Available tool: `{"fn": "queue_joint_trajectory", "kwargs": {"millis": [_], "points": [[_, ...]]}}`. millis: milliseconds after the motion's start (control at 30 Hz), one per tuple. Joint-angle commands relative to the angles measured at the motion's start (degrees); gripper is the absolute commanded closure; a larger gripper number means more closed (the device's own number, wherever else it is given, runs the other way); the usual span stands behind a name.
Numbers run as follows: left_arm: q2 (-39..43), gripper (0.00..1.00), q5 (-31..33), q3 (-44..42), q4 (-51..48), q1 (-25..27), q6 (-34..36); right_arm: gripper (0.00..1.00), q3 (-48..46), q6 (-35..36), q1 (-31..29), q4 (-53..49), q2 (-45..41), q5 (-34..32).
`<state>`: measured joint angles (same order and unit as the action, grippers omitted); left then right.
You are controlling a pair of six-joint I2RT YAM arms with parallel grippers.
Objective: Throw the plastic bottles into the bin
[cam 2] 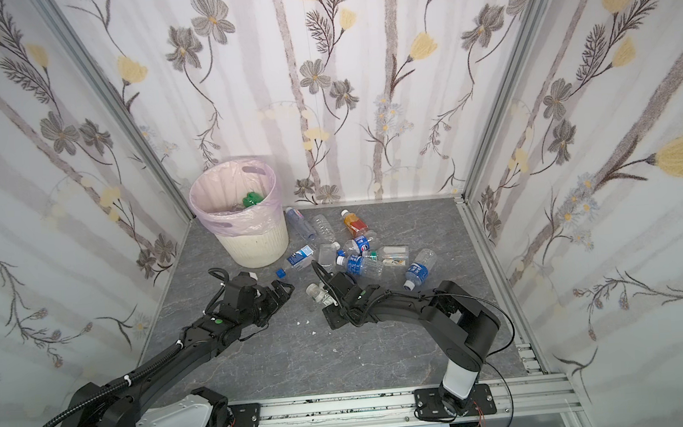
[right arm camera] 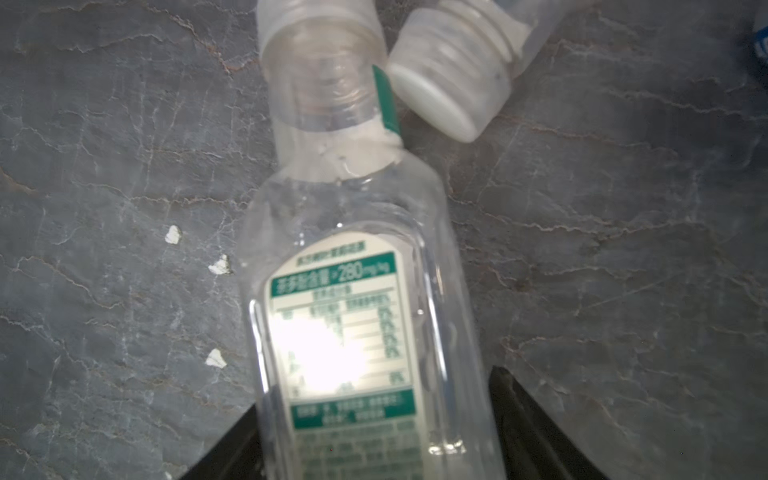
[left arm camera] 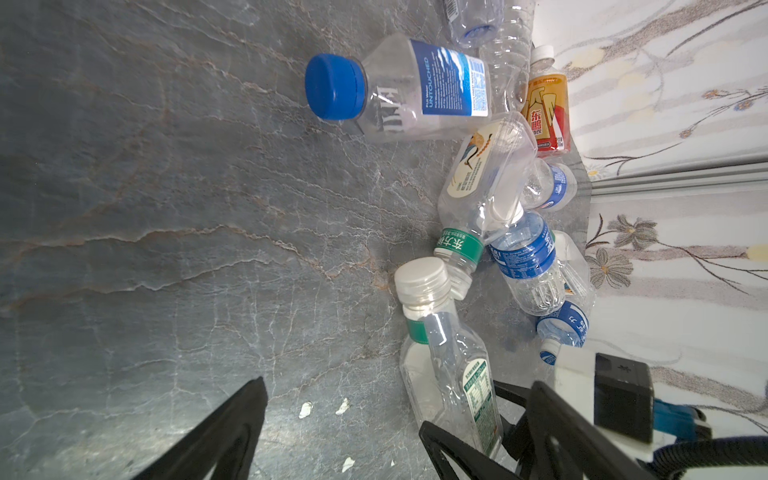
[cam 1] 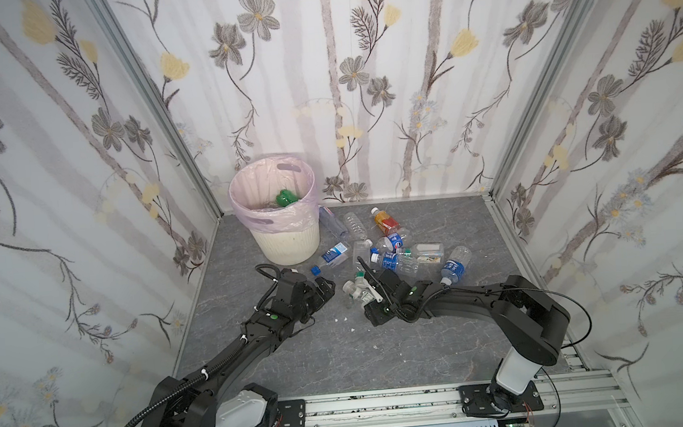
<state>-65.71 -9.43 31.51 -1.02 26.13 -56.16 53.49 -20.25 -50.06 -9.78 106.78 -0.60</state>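
Observation:
My right gripper (right arm camera: 374, 390) is shut on a clear bottle with a green-and-white label (right arm camera: 349, 249), low over the grey floor; the pair shows in both top views (cam 1: 354, 288) (cam 2: 317, 292). My left gripper (cam 1: 329, 286) (left arm camera: 399, 382) stands open just left of that bottle (left arm camera: 440, 365), holding nothing. The bin (cam 1: 288, 243) (cam 2: 257, 246) stands in the back left corner with a green bottle (cam 1: 286, 198) inside. Several plastic bottles (cam 1: 393, 256) lie heaped to the right of the bin, among them a blue-capped one (cam 1: 330, 257) (left arm camera: 399, 87) and an orange-red one (cam 1: 384, 221) (left arm camera: 546, 104).
Another white-capped bottle (right arm camera: 453, 83) lies right beside the held bottle's neck. A blue-labelled bottle (cam 1: 454, 266) lies apart at the right, by my right forearm. Small white scraps (cam 1: 344, 318) dot the floor. Papered walls close three sides; a metal rail (cam 1: 388, 402) runs along the front.

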Motion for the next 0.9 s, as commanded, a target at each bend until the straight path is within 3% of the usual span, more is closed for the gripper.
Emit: {"fn": "queue_joint_trajectory", "kwargs": {"millis": [0, 400, 867], "points": [[-0.7, 0.0, -2.2, 1.3, 1.2, -0.3, -0.6, 0.41, 0.3, 1.3, 0.0, 1.3, 0.0, -0.7], [-1.8, 0.0, -10.4, 10.4, 1.2, -2.4, -0.3, 0.47, 1.6, 1.2, -0.1, 3.7, -9.7, 0.0], [-5.6, 0.16, -12.0, 25.9, 1.2, -4.8, 5.8, 0.48, 9.8, 1.7, -0.5, 7.2, -13.7, 3.5]]}}
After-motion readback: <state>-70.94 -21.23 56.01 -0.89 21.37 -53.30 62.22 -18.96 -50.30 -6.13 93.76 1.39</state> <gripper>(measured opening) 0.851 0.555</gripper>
